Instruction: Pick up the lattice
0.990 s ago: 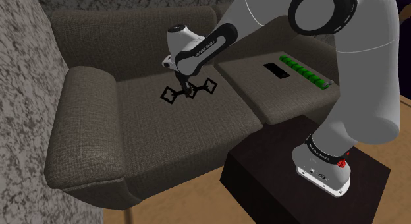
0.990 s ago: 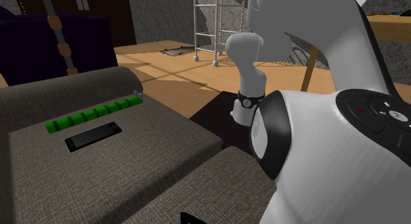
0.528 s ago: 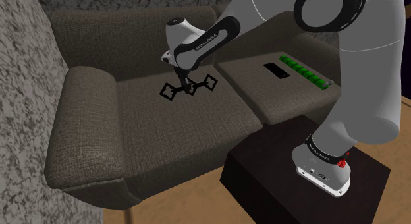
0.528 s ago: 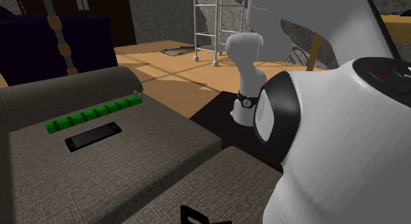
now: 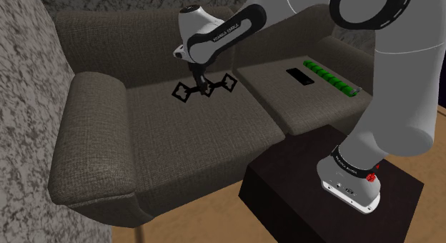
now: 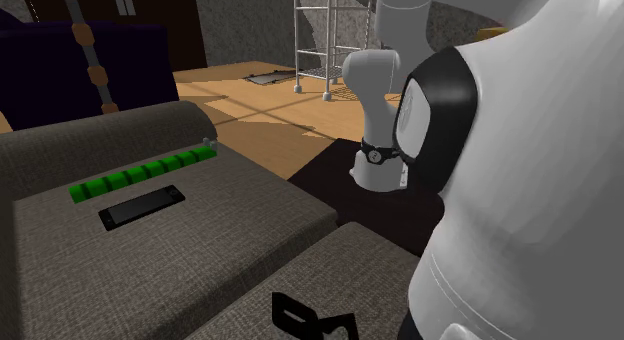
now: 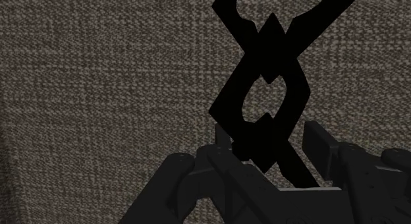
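The lattice [image 7: 260,55] is plain black, an openwork of linked diamonds, matching the all-black claw [image 5: 202,83]. Beneath the claw, the sofa [image 5: 193,138] is grey-brown with a fine woven fleck. Well off to the claw's side lie a bright green segmented strip [image 5: 330,78] and a black slab [image 5: 300,76]. The arm [image 5: 400,77] is white with dark joints. The wall [image 5: 21,98] is mottled grey and white.

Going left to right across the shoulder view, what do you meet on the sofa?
The sofa armrest → black lattice, clasped in the claw → flat black slab → green segmented bar.
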Robot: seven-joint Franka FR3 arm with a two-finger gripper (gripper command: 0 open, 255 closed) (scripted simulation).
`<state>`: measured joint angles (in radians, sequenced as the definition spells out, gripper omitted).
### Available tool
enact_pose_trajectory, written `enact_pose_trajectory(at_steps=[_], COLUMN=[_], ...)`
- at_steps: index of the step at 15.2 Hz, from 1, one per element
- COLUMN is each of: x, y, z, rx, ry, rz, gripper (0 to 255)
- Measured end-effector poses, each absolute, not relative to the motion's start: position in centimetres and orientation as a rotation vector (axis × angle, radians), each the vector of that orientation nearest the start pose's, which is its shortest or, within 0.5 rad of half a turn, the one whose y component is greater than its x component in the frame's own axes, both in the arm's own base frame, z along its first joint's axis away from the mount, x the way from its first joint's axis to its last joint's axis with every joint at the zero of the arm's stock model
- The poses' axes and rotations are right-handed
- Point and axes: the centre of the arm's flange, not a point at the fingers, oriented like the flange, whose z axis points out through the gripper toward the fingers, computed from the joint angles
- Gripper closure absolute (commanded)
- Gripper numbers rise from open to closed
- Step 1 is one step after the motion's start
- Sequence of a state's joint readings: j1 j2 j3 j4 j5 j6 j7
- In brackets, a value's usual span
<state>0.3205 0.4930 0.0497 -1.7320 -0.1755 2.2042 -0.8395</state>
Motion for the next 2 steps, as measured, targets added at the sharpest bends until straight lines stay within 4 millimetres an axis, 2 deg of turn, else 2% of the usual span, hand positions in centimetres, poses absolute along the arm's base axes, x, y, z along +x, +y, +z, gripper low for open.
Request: enact_pose_trajectory(at_steps=[2], x=[62.02], y=[23.12], z=[30.33], rx=[-2.578], ry=[-1.979], rz=[0.075], gripper=[255])
